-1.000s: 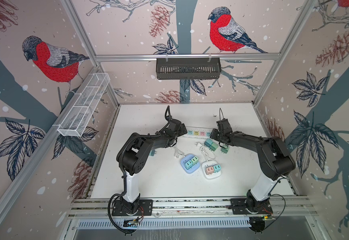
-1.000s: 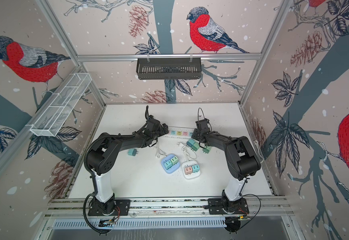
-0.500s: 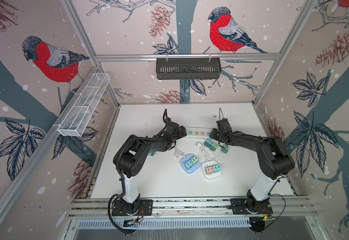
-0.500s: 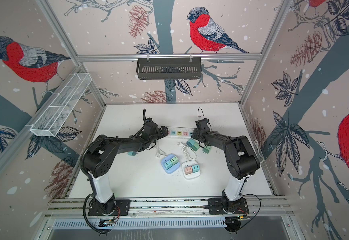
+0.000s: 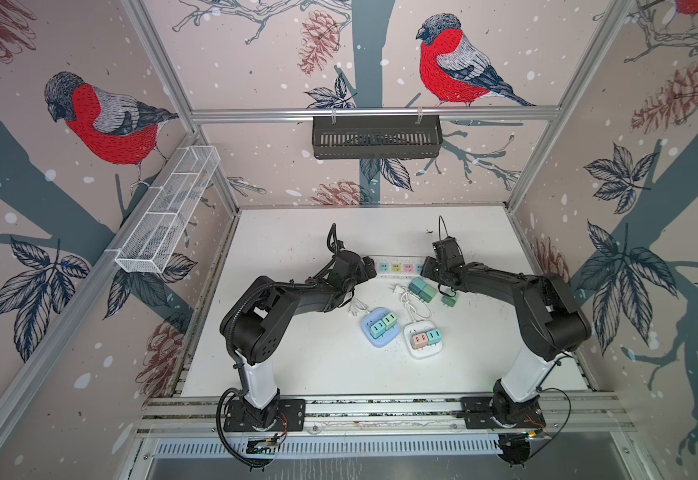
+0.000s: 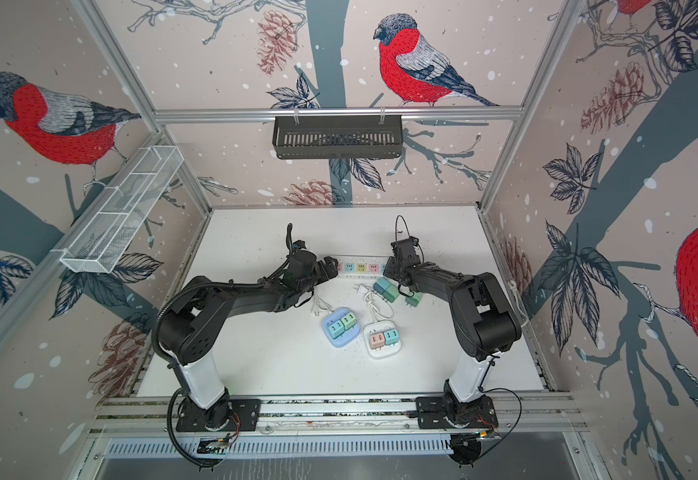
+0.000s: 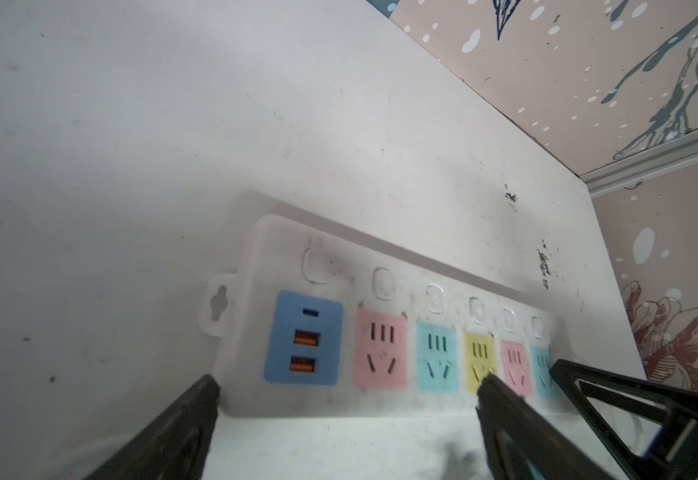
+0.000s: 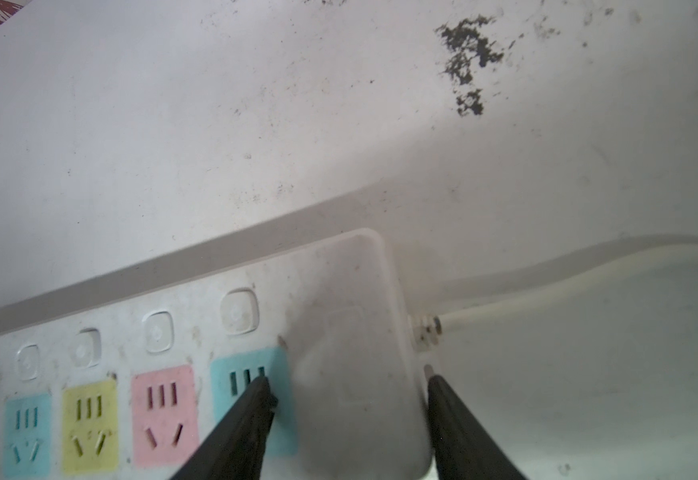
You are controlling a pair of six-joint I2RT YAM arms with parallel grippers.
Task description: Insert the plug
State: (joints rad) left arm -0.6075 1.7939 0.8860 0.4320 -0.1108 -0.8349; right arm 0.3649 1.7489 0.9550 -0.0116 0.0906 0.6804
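Robot lab cell: aluminium frame (image 5: 255, 113), bird-print wall panels (image 5: 255, 54), left arm (image 5: 289, 299), right arm (image 5: 505, 282) bolted to base rail (image 5: 380, 407).

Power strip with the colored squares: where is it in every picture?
In a top view: power strip between left gripper and right gripper.
In a top view: same place.
Left wrist: its blue USB end shows.
Right wrist: its cord end shows.
Shared landmark: yellow socket.

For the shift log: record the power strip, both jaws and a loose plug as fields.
power strip: flat on the table, every coloured socket empty
left jaws: open, above the blue USB end
right jaws: open, above the cord end
green plug: lying loose on the table, not held
plug in strip: none yet
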